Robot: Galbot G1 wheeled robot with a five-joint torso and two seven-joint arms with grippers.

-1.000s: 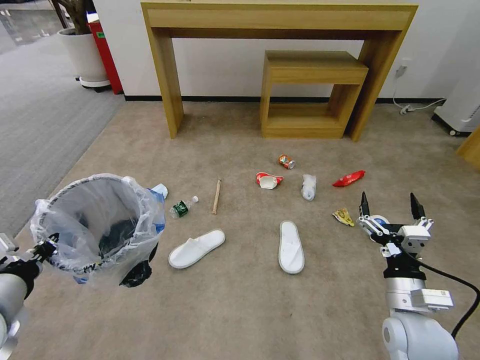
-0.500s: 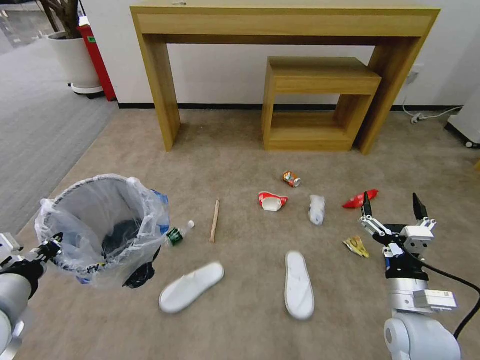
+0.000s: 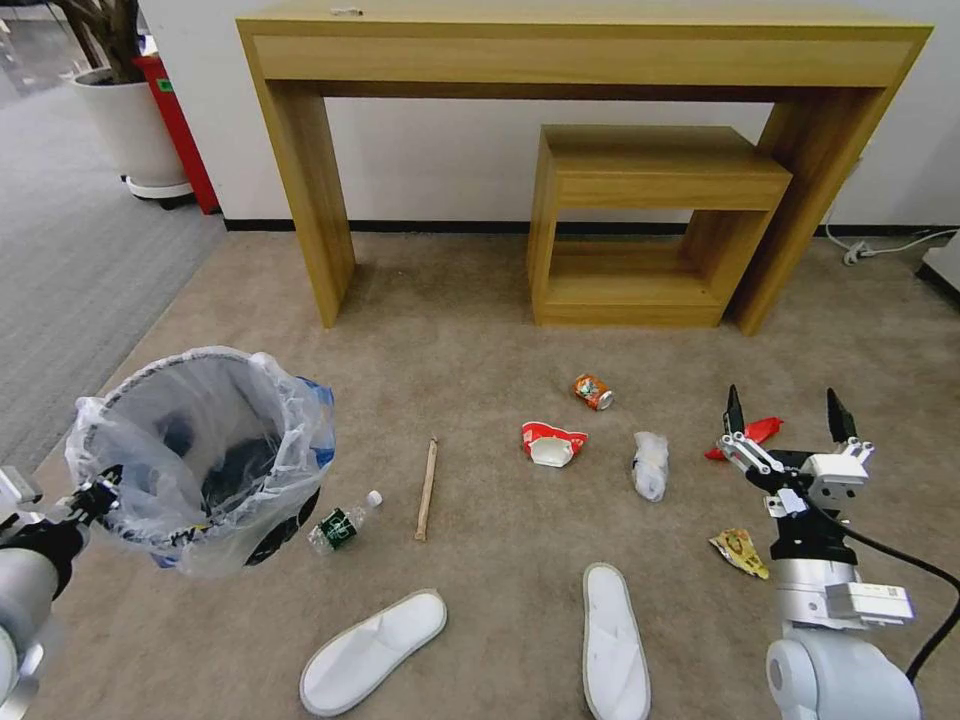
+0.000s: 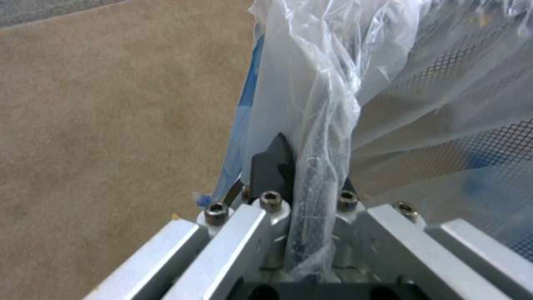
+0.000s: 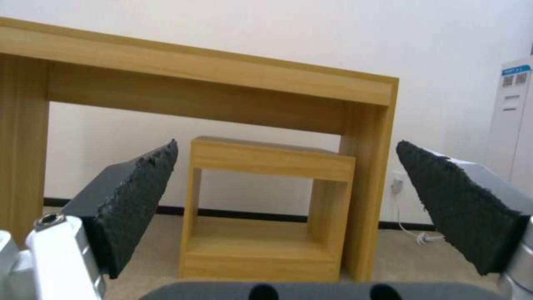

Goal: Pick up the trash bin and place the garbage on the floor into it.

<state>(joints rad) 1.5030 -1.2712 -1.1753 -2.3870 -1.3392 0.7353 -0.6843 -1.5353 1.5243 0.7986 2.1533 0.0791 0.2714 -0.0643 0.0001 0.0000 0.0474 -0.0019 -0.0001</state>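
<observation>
The trash bin [image 3: 200, 455] hangs left of the bottle [image 3: 340, 526], stick [image 3: 427, 489] and two slippers [image 3: 375, 651].

Whole floor scene, slippers [image 3: 375, 650] included, nearer: camera advance toward the desk [image 3: 560, 60].

The trash bin [image 3: 200, 455] hides the floor behind it; 1 slipper [image 3: 615, 640] runs off-frame.

My left gripper [image 3: 95, 492] sits low at my near left, arm bent up from the near corner, its black fingers [image 4: 275, 162] pinched together on a bag-covered rim. My right gripper [image 3: 785, 415] hovers at my near right on its upright white-and-silver arm, black padded fingers [image 5: 136, 196] spread wide, pointing away.
</observation>
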